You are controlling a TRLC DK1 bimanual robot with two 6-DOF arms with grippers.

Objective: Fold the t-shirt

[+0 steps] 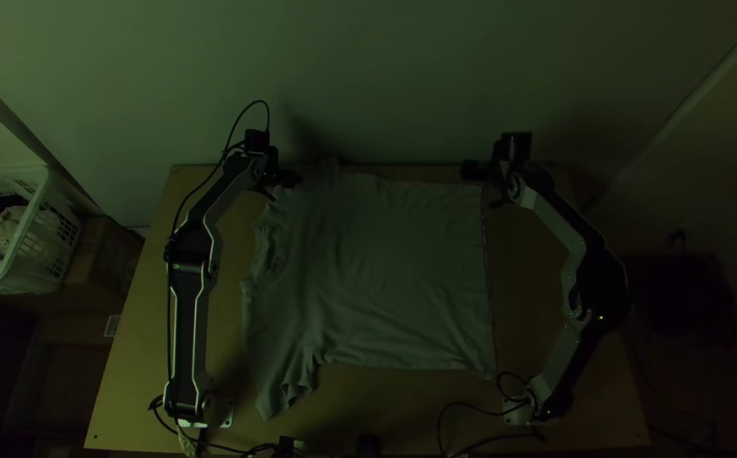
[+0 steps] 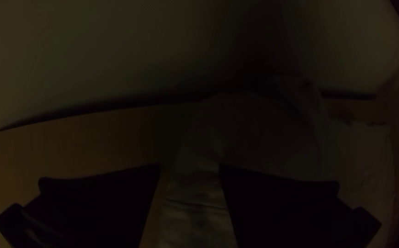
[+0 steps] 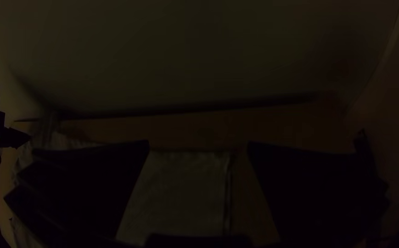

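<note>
The grey t-shirt [image 1: 393,271] lies spread on the table, its hem toward the right arm, sleeves and collar toward the left arm, slightly wrinkled. My left gripper [image 1: 287,180] is at its upper left edge, by the far sleeve. In the left wrist view, the left gripper [image 2: 190,170] is open above the sleeve cloth [image 2: 199,202]. My right gripper [image 1: 474,174] is at the shirt's far hem corner. The right wrist view shows the right gripper [image 3: 199,147] open, with the shirt's corner [image 3: 185,183] between and below its fingers.
The wooden table [image 1: 139,339] has a pale wall [image 1: 385,85] along its far edge. A white basket [image 1: 33,237] with cloth in it stands left of the table. Cables [image 1: 470,416] run along the near edge.
</note>
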